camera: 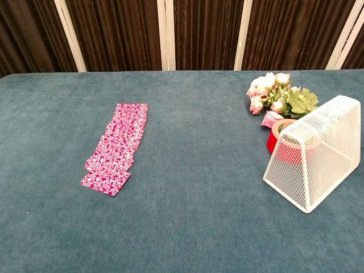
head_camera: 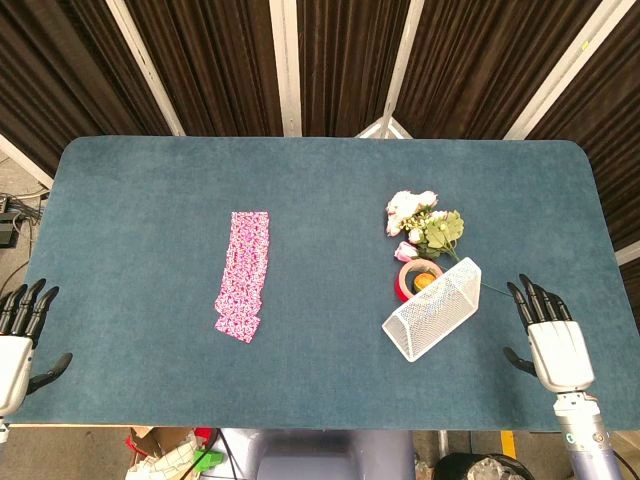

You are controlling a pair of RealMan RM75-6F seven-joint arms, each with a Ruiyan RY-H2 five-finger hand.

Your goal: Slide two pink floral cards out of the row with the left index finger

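Left hand (head_camera: 18, 335) empty with fingers spread at the desk's (head_camera: 330, 200) front left corner, right hand (head_camera: 552, 335) likewise empty at the front right corner, overlapping row of pink floral cards (head_camera: 245, 272) left of centre.

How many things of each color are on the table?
Pink: 1, the row of pink floral cards (overlapping, cannot count singly)
White: 1, the wire mesh basket, tipped over
Red: 1, the roll of tape
Mixed pink, white and green: 1, the flower bunch
Orange: 1, the small thing inside the roll of tape
Total: 5 things on the blue table
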